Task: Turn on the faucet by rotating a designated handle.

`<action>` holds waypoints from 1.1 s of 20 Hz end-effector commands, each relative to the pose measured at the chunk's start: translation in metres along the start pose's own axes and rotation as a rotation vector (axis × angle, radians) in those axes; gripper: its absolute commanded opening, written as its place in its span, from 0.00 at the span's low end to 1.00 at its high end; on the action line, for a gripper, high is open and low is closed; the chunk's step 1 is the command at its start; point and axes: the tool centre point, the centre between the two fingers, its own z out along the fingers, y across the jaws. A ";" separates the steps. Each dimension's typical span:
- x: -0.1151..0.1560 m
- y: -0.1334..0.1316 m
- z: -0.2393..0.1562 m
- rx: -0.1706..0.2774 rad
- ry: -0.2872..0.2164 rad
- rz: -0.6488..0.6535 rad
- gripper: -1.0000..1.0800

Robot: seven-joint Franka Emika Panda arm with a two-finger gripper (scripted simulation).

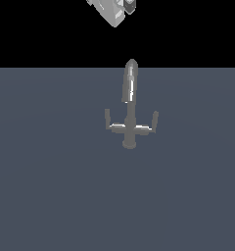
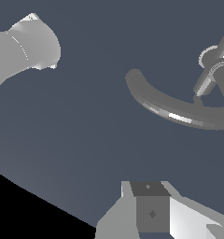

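The faucet (image 1: 130, 105) is a small grey metal tap standing upright on the dark floor, with a tall arched spout and two L-shaped side arms. The handle (image 1: 112, 123) is the arm branching toward the exterior view's left, a short bar with an upturned tip. Its mirror-image arm (image 1: 150, 125) carries a brighter glint. My gripper (image 1: 114, 10) hangs high above and behind the faucet, mostly cut off by the frame edge and touching nothing. In the wrist view the curved spout (image 2: 179, 109) lies some way off, and one dark finger (image 2: 151, 212) shows at the picture's edge.
The flat blue-grey floor (image 1: 51, 196) spreads around the faucet, ending in black beyond its far edge. A pale grey rounded piece of the arm (image 2: 25, 46) shows in the wrist view.
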 end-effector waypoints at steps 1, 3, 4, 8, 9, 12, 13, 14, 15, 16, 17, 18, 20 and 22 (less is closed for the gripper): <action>0.003 0.010 0.001 0.009 -0.033 -0.078 0.00; 0.006 0.019 0.002 0.018 -0.058 -0.139 0.00; 0.007 0.023 0.003 0.022 -0.071 -0.170 0.00; 0.013 0.039 0.005 0.043 -0.119 -0.292 0.00; 0.015 0.043 0.006 0.048 -0.131 -0.322 0.00; 0.020 0.056 0.008 0.067 -0.164 -0.413 0.00; 0.022 0.060 0.008 0.073 -0.175 -0.443 0.00; 0.024 0.064 0.009 0.080 -0.186 -0.474 0.00; 0.026 0.068 0.010 0.087 -0.197 -0.504 0.00; 0.028 0.072 0.011 0.094 -0.207 -0.534 0.00; 0.030 0.076 0.012 0.102 -0.218 -0.564 0.00; 0.032 0.081 0.012 0.109 -0.228 -0.594 0.00; 0.036 0.089 0.014 0.125 -0.248 -0.654 0.00; 0.041 0.097 0.016 0.142 -0.267 -0.714 0.00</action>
